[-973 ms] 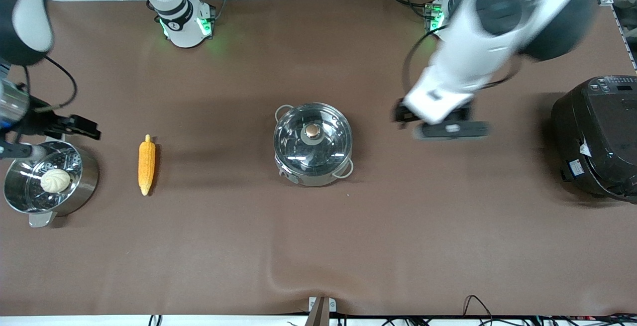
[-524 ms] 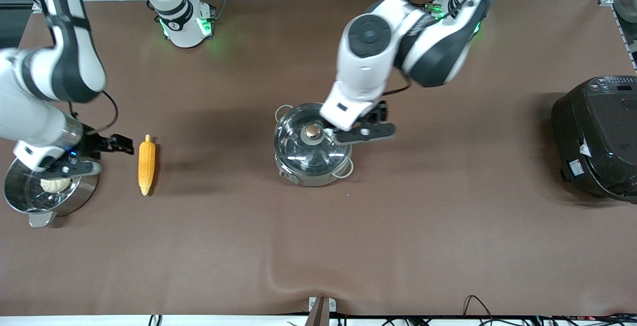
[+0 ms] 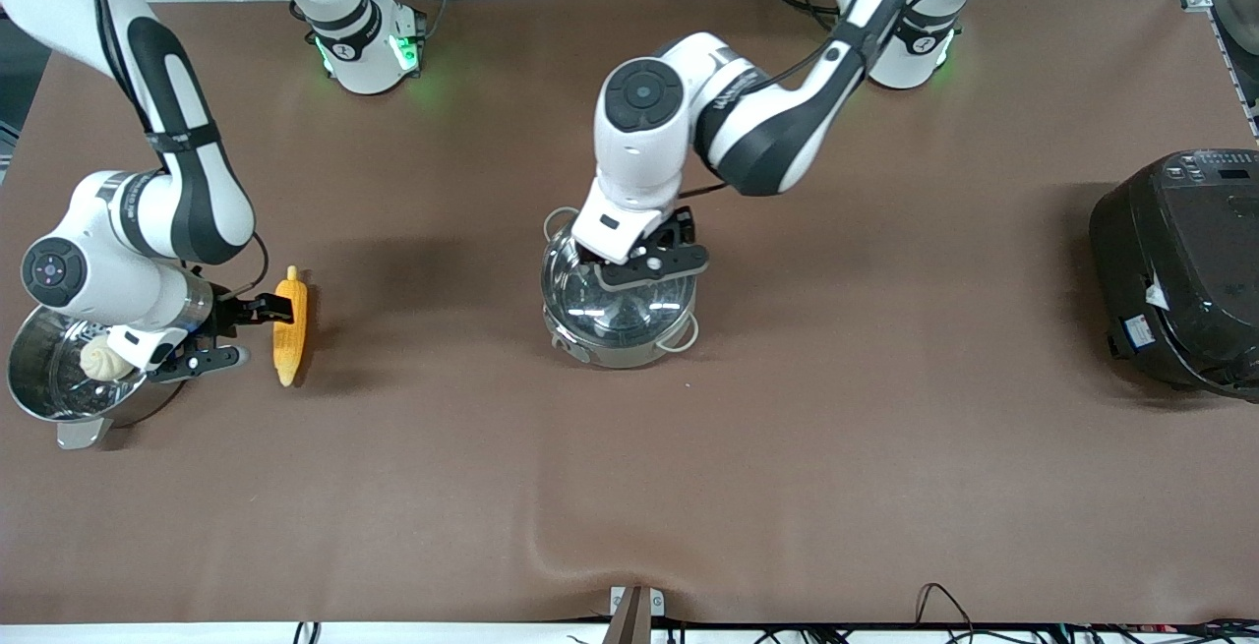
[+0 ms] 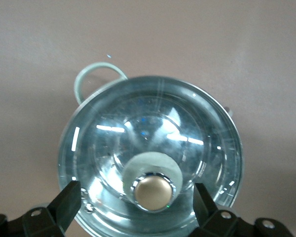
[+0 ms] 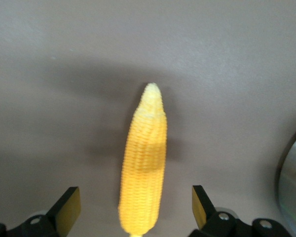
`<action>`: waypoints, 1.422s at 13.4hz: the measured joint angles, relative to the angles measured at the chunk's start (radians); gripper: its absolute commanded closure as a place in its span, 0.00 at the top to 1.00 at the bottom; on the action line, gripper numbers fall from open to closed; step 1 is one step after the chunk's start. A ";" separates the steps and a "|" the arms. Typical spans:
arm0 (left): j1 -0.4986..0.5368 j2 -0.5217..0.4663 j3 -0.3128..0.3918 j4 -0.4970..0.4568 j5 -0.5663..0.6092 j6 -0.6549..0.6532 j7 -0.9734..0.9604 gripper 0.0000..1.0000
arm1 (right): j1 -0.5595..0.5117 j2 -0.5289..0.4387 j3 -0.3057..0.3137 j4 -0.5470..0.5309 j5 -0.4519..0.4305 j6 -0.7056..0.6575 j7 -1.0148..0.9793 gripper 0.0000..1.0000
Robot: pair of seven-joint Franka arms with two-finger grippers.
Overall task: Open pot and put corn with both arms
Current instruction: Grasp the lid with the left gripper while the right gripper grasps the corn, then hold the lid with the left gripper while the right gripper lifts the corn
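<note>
The steel pot point(image 3: 620, 329) stands at the table's middle with its glass lid point(image 4: 153, 143) on. My left gripper point(image 3: 641, 265) is open over the lid. In the left wrist view the gripper point(image 4: 135, 198) has its fingers on either side of the copper-coloured knob point(image 4: 154, 193), apart from it. The knob is hidden in the front view. The corn point(image 3: 290, 325) lies on the table toward the right arm's end. My right gripper point(image 3: 238, 333) is open beside it. In the right wrist view the gripper point(image 5: 134, 207) straddles the thick end of the corn point(image 5: 144, 163) without touching it.
A steel steamer pot point(image 3: 39, 393) holding a white bun point(image 3: 98, 359) stands under the right arm's wrist, and its rim shows in the right wrist view point(image 5: 293, 187). A big black rice cooker point(image 3: 1180, 270) stands at the left arm's end. A brown mat covers the table.
The left gripper swung from the left arm's end of the table to over the pot lid. The right gripper moved from over the steamer pot to the corn.
</note>
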 measured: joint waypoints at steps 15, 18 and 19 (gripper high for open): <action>-0.028 0.056 0.008 0.004 0.000 0.022 -0.008 0.75 | -0.014 0.076 0.008 -0.077 0.006 0.097 -0.016 0.18; -0.032 0.061 0.008 0.004 0.000 0.020 -0.008 0.71 | -0.007 0.032 0.039 0.008 0.034 -0.079 -0.018 0.17; -0.036 0.064 0.008 0.004 0.000 0.020 -0.008 0.67 | 0.002 0.007 0.051 0.059 0.042 -0.173 -0.015 0.17</action>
